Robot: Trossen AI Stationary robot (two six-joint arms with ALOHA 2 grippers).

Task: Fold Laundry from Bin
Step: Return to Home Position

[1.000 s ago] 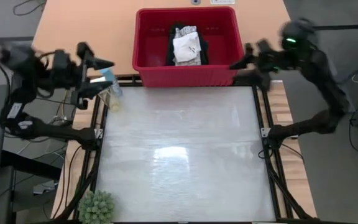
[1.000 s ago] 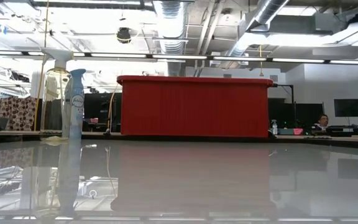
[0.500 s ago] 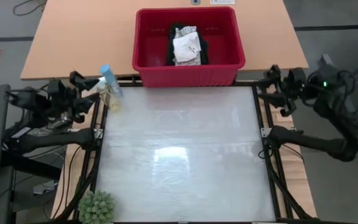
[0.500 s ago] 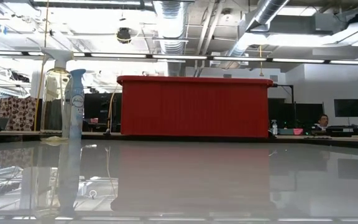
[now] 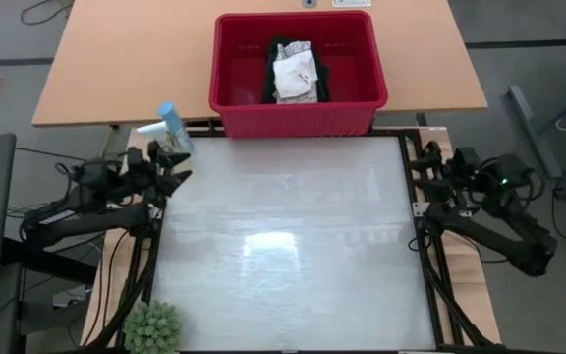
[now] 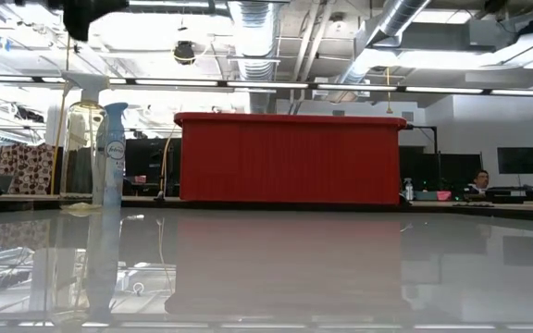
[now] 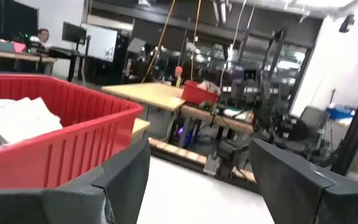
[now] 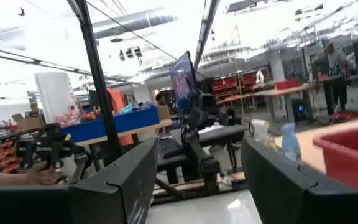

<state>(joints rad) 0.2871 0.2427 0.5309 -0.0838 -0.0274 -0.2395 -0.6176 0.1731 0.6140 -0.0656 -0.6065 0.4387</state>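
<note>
The red bin (image 5: 298, 116) stands at the far middle of the table. Laundry lies inside it: a whitish cloth (image 5: 295, 74) on top of a dark garment (image 5: 273, 79). The left wrist view shows the bin's wall (image 7: 55, 146) and the whitish cloth (image 7: 14, 119). My left gripper (image 5: 173, 169) hovers open at the mat's left edge, pointing toward the table's middle, nothing between its fingers (image 7: 126, 180). My right gripper (image 5: 423, 172) hovers open at the mat's right edge, also holding nothing.
A pale blue spray bottle (image 5: 170, 126) and a clear bottle stand just left of the bin, close to my left gripper. A small green plant (image 5: 153, 326) sits at the near left corner. The white mat (image 5: 283, 246) lies between the arms.
Both arms have come down and drawn back from beside the bin. My left gripper has sunk toward the table's near edge beside the spray bottle. My right gripper has sunk toward the near and right edges. Both have stayed open.
</note>
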